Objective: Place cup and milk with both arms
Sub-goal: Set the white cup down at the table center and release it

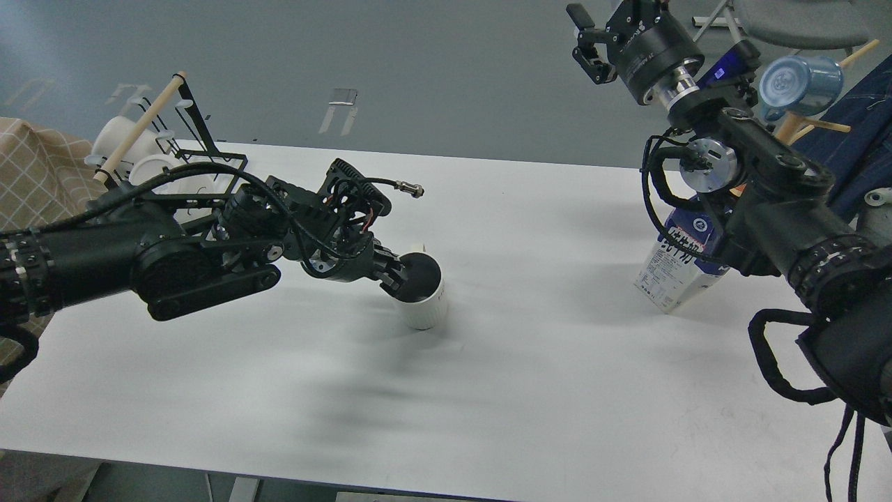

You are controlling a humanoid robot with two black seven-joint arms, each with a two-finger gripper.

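The white cup [423,309] with its dark inside stands near the middle of the white table [529,362], almost upright, its base at the surface. My left gripper [394,275] is opening at the cup's near-left rim, one finger inside. The blue and white milk carton [670,268] stands tilted at the table's right side, its top hidden behind my right arm. My right gripper [587,40] is high above the table's far edge, well away from the carton, fingers apart and empty.
A black wire rack [150,157] with white cups and a wooden rod stands at the table's far left. A translucent blue cup [798,84] hangs on a wooden peg stand at the far right. Tan cloth [35,174] lies left.
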